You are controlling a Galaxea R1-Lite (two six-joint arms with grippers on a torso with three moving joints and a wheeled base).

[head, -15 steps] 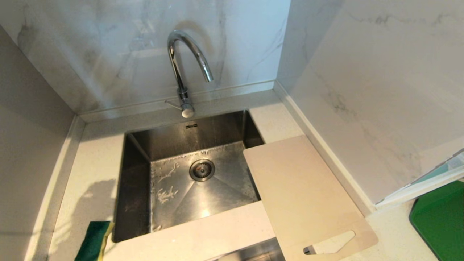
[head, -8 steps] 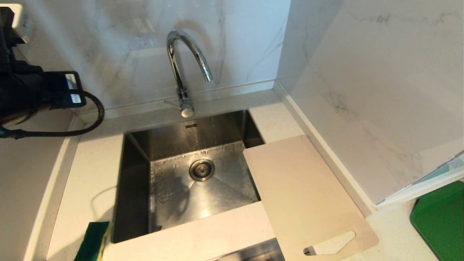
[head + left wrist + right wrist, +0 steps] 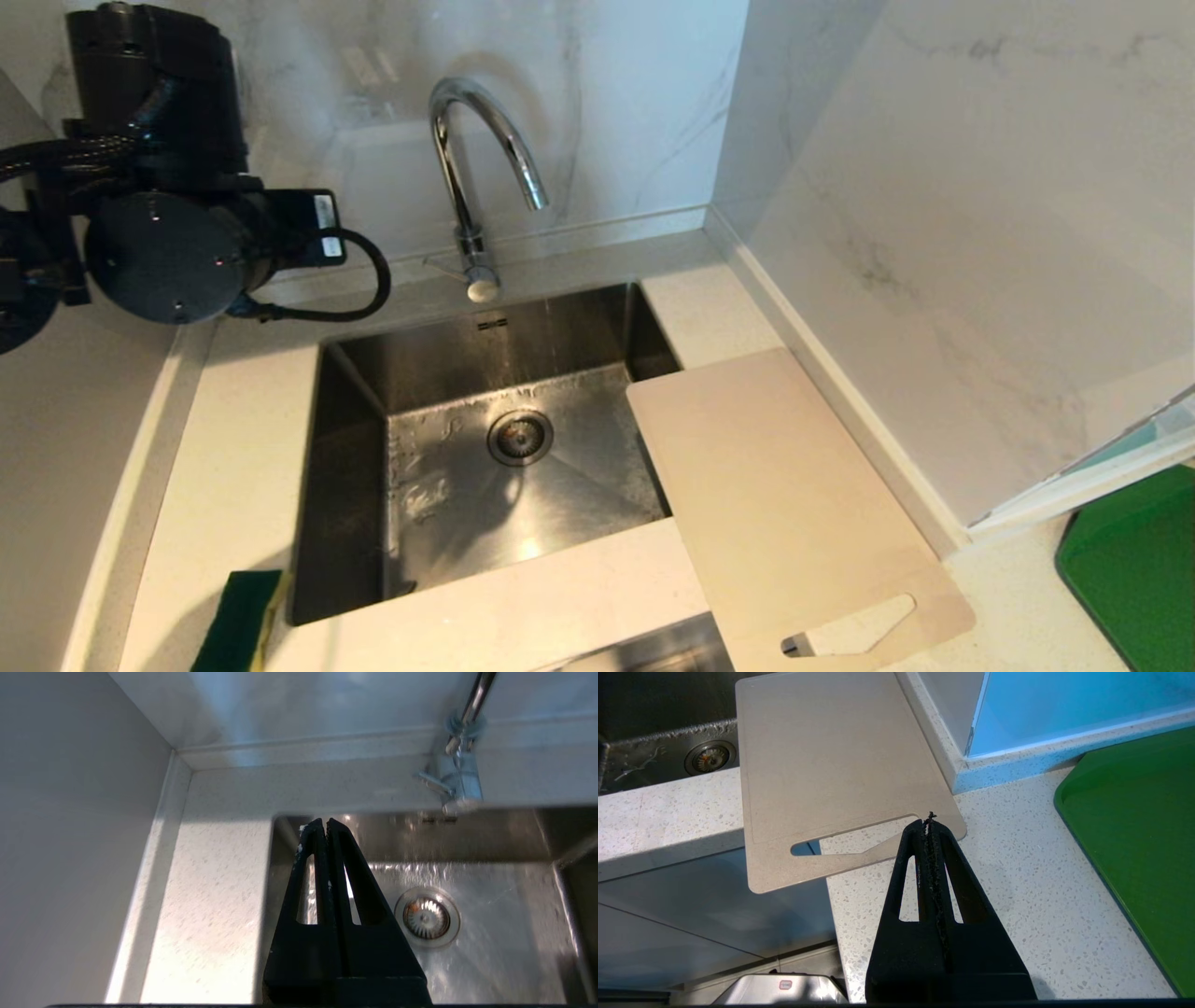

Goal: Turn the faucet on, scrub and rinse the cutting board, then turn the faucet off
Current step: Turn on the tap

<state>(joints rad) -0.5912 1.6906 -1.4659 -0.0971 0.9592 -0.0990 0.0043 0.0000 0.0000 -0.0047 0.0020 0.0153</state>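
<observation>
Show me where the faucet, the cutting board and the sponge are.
faucet (image 3: 455, 177), head view, on the upright chrome neck below the curve.
cutting board (image 3: 784, 495), head view, on the middle of its flat beige face.
sponge (image 3: 238, 621), head view, on its green top by the sink's near left corner.

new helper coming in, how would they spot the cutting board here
Find the steel sink set in the pale counter. The cutting board lies at its right front corner, partly over the basin. It is flat, beige, with a handle slot, unlike the green mat further right.
</observation>
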